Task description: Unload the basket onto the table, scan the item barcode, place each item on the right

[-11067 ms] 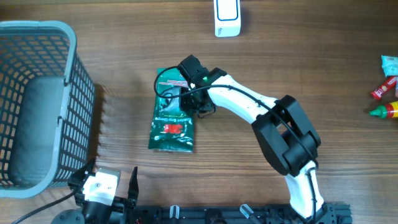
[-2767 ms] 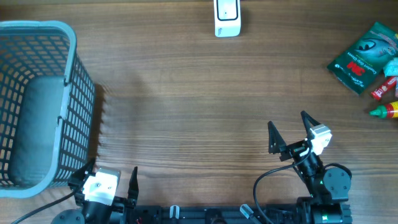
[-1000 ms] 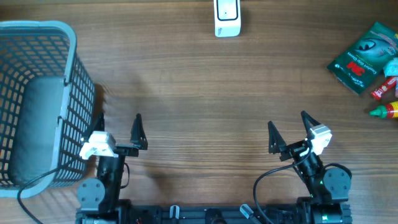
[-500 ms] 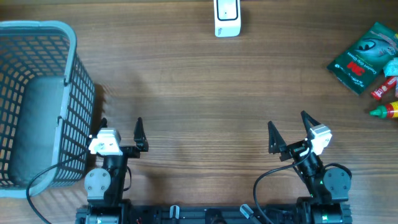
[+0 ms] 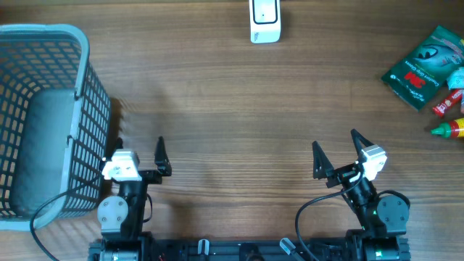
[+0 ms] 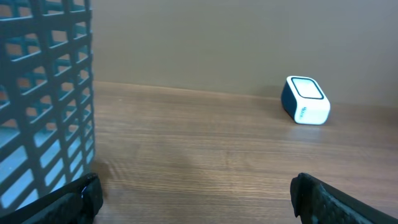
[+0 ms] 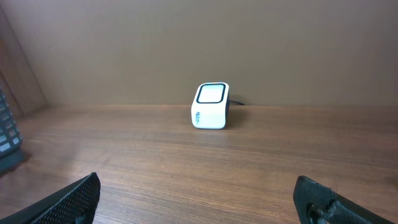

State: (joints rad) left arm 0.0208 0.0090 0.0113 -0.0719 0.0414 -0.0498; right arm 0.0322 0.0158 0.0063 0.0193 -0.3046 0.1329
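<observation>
Green packet [image 5: 419,67] now lies set aside, well ahead and right of the right gripper [image 5: 337,154]. That and the left gripper [image 5: 138,154] gape wide, empty, drawn back from the scanner [image 5: 264,19]; scanning seems done.

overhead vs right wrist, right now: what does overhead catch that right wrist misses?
Overhead only: the green packet and small red and yellow bottles at the right edge, the basket interior, and the left gripper. Right wrist only: the side face of the scanner and the wall behind it. Both: the scanner, the wood table, and the right gripper, open and empty.
</observation>
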